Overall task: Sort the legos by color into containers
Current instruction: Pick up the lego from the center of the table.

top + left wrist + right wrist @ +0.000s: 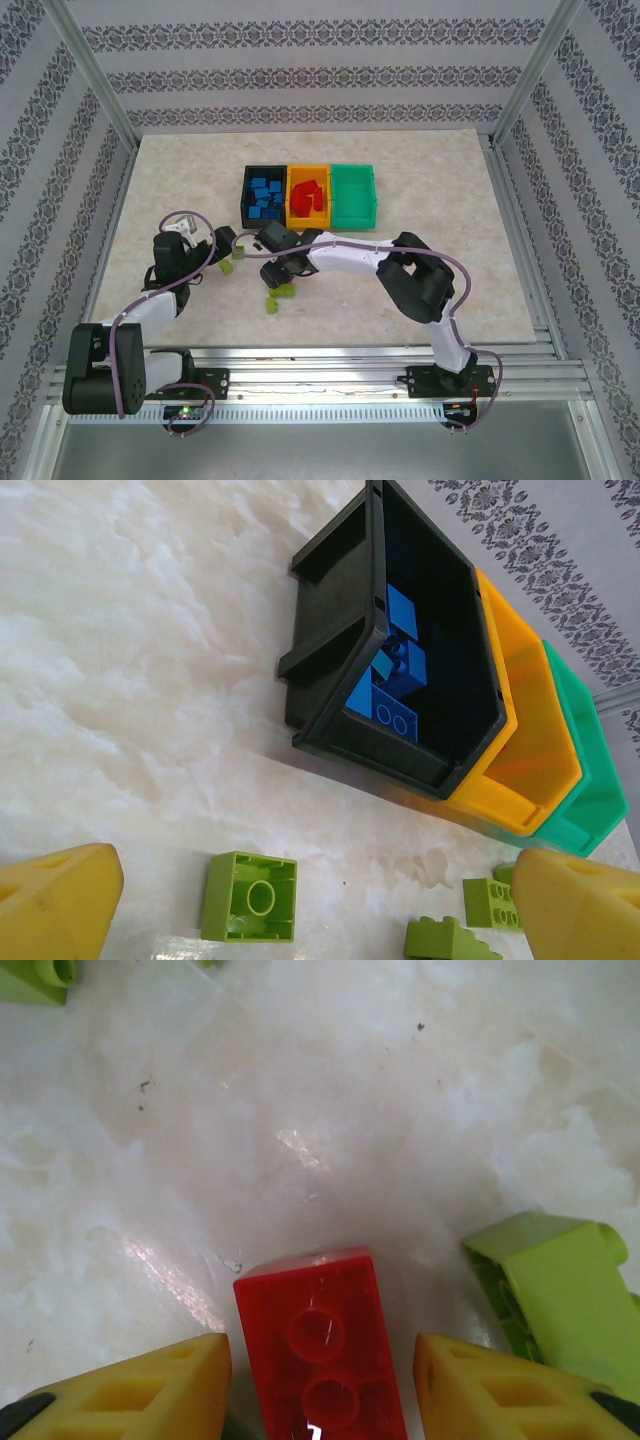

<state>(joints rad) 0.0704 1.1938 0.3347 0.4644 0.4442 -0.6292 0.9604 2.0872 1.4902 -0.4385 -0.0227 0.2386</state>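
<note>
My right gripper (pixel 322 1350) hangs low over the table with a red lego (pixel 320 1345) between its yellow fingers; a gap shows on each side, so the jaws stand open around it. My left gripper (pixel 318 880) is wide open over an upturned yellow-green lego (pixel 250 897). Two more yellow-green legos (pixel 452 942) lie near its right finger (pixel 575 900). In the top view the black container (pixel 245 195) holds blue legos, the orange container (pixel 295 178) holds red ones, and beside them sits the green container (pixel 355 215). Both grippers (pixel 228 250) (pixel 280 262) sit just in front of them.
A yellow-green lego (pixel 560 1295) lies right beside my right gripper's right finger. Two more yellow-green legos (pixel 278 296) rest on the marble tabletop (pixel 450 200) in front of the right gripper. Patterned walls and metal posts enclose the table.
</note>
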